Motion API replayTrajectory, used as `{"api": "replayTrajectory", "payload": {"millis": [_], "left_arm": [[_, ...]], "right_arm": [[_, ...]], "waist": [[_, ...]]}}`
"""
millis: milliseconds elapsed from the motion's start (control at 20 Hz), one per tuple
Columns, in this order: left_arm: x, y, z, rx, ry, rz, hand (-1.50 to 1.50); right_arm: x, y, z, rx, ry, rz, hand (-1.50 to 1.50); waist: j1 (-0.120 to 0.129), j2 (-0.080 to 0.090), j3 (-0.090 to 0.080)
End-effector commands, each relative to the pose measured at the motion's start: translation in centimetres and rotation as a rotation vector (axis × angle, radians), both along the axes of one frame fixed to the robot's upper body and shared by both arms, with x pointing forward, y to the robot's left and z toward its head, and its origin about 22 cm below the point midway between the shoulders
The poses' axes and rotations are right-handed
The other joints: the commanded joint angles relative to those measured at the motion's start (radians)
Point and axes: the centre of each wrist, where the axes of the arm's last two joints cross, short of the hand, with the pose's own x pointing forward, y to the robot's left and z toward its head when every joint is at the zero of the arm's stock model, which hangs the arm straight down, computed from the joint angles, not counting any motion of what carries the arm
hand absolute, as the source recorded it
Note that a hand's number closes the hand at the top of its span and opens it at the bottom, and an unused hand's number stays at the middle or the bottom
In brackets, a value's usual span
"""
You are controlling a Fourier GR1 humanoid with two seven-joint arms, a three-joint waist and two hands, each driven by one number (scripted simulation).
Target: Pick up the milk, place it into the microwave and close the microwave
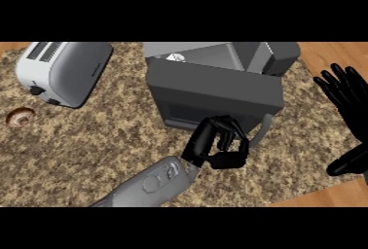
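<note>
Curling inward against the front of the dark grey box-shaped microwave (215, 87), the fingers of the robot's black left hand (218, 143) are bent at the lower edge of the microwave's door (212, 97), close to the pale grey bar handle (263, 127) at the door's right side. Whether those fingers actually press on the door or grip the handle cannot be told; nothing is seen held inside them. The grey left forearm (147, 186) runs down from the hand to the lower edge of the view.

At the right edge, the black right hand (351, 97) stands with straight, spread fingers pointing up, holding nothing and well apart from the microwave.

The door leans partly across the opening, and above it a lighter grey cavity (208, 54) shows. A small white shape (174, 58) sits at the left of that cavity, just behind the door's top edge; it may be the milk, but too little shows to be sure.

Everything stands on a speckled brown granite counter top (86, 146), bordered by bare orange-brown wood (332, 53) at the upper right, lower right and upper left corners.

To the left of the microwave, well apart from it, lies a silver-grey toaster (63, 71) with two slots and a dark knob. Just below the toaster, near the left edge, rests a small brown rounded pastry-like item (19, 116).
</note>
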Motion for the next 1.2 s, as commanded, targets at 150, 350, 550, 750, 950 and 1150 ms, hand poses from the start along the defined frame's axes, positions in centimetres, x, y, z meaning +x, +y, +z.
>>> {"api": "replayTrajectory", "payload": {"millis": [150, 350, 550, 750, 950, 1150], "left_arm": [[3.3, -0.2, 2.5, -0.051, 0.021, 0.117, 1.50], [4.5, 0.3, 3.5, -0.163, 0.011, 0.178, 1.50], [5.9, 0.4, 4.7, -0.207, 0.000, 0.219, 1.50], [6.9, 0.7, 4.8, -0.229, 0.008, 0.226, 1.50], [7.1, 0.9, 4.5, -0.243, -0.011, 0.243, 1.50], [7.3, 0.9, 4.8, -0.266, -0.020, 0.243, 1.50]], "right_arm": [[0.5, 0.7, 1.5, 0.052, -0.027, 0.092, -1.50], [0.7, 0.8, 2.8, 0.044, -0.046, 0.123, -1.50], [0.5, 0.4, 2.8, 0.043, -0.021, 0.127, -1.50], [1.1, 0.4, 4.6, 0.038, -0.056, 0.146, -1.50], [1.2, 0.5, 5.1, 0.043, -0.060, 0.164, -1.50], [1.4, 0.4, 6.0, 0.052, -0.083, 0.174, -1.50]], "waist": [[-0.058, 0.017, 0.000], [-0.070, 0.027, -0.005], [-0.089, 0.035, -0.001], [-0.098, 0.045, -0.002], [-0.101, 0.049, 0.000], [-0.113, 0.052, 0.001]]}}
